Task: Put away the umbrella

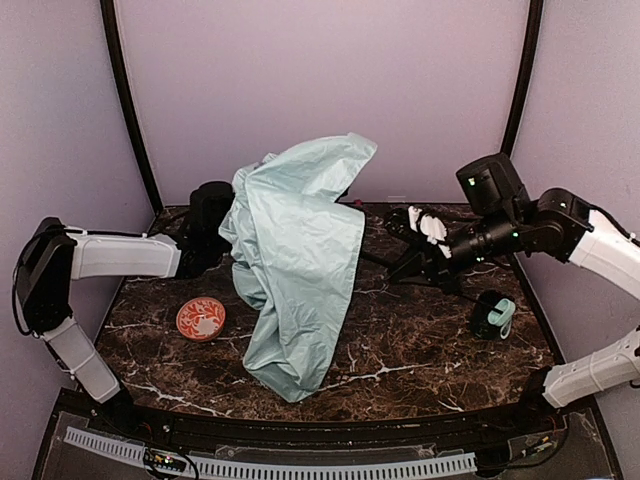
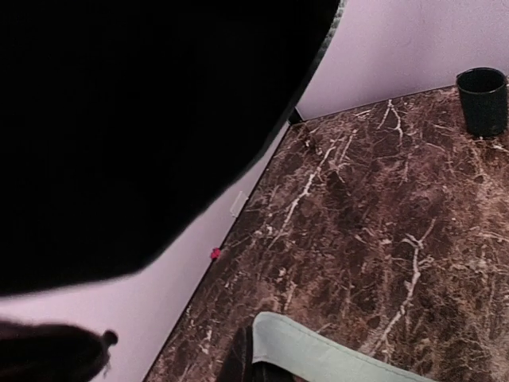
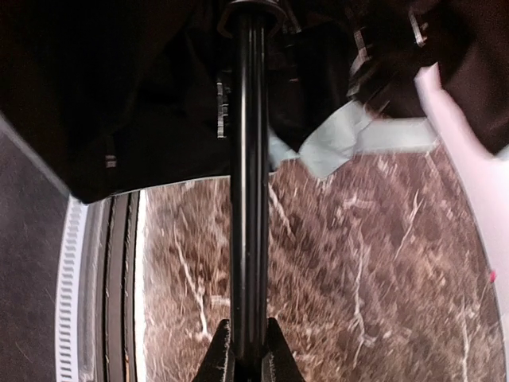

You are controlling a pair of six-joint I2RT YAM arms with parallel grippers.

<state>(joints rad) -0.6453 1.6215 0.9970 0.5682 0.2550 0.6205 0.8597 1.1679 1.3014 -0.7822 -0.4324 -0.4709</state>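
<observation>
The umbrella (image 1: 295, 250) hangs half open over the middle of the table, its pale mint fabric drooping to the marble. My right gripper (image 1: 418, 252) comes in from the right and is shut on the thin black shaft (image 3: 248, 183), which runs straight up between its jaws (image 3: 248, 350) into the black lining. My left arm's black wrist (image 1: 205, 225) reaches in behind the fabric's left side, so the fingers are hidden from above. In the left wrist view a mint hem (image 2: 342, 354) over dark lining sits right at the jaws, which look shut on it. Black lining (image 2: 143, 119) fills the upper left of that view.
A small red patterned dish (image 1: 201, 318) lies on the marble at the front left. A dark green cup (image 1: 488, 318) (image 2: 483, 99) with a mint band on it stands at the right, near the right arm. Purple walls close off the back and sides.
</observation>
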